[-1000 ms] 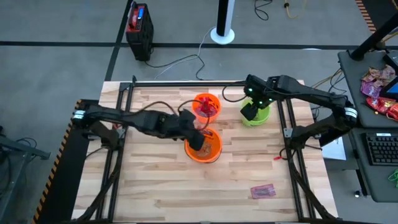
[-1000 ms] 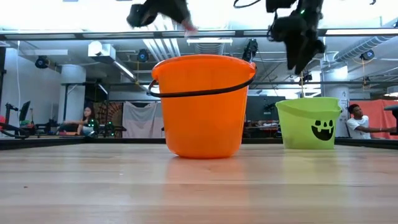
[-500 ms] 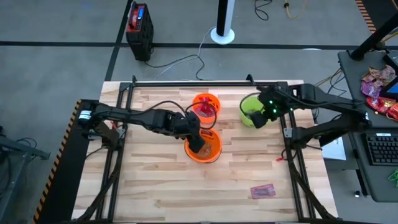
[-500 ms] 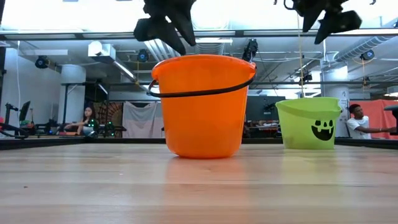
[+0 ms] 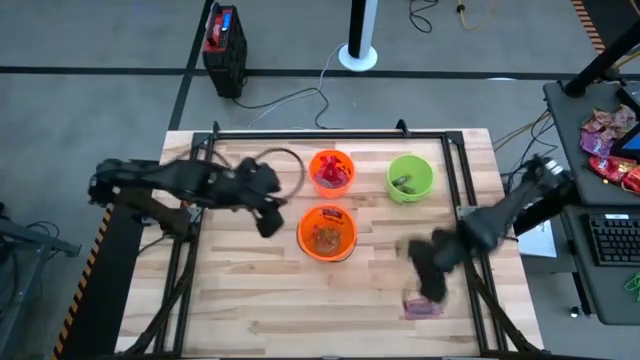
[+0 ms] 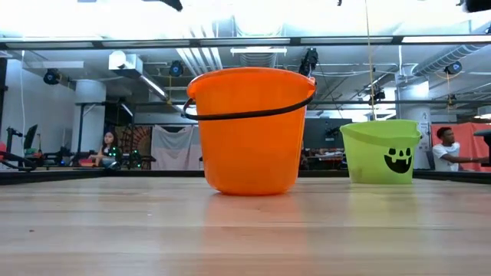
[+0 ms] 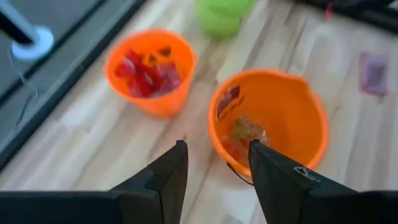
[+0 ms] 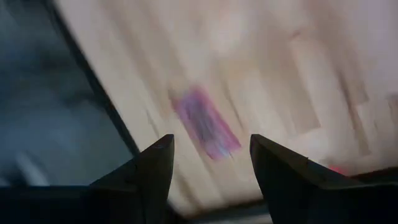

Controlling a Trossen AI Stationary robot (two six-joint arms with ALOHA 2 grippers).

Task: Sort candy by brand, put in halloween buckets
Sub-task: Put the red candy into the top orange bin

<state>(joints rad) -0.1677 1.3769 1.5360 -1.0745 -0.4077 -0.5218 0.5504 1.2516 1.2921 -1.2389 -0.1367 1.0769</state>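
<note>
Three halloween buckets stand on the table: a far orange one [image 5: 332, 172] with red candy, a near orange one [image 5: 327, 232] holding a few packets, and a green one [image 5: 410, 177]. One pink packet [image 5: 422, 307] lies flat near the table's front right. My left gripper [image 7: 214, 155] is open with nothing between its fingers, and hovers left of the near orange bucket [image 7: 267, 124]. My right gripper [image 8: 211, 149] is open above the pink packet [image 8: 205, 124], clear of it. In the low view the near orange bucket [image 6: 249, 130] and green bucket [image 6: 381, 151] show; both grippers are above that picture.
A black metal frame [image 5: 320, 133] runs around the tabletop. A black-and-red box [image 5: 224, 45] stands on the floor beyond the far edge. A heap of packets [image 5: 608, 140] lies on a side desk at the right. Bare wood lies in front of the buckets.
My left gripper has drawn back from above the near orange bucket toward the table's left edge. My right gripper has swung from above the green bucket toward the near right corner and now hangs over the pink packet. The buckets have stayed put.
</note>
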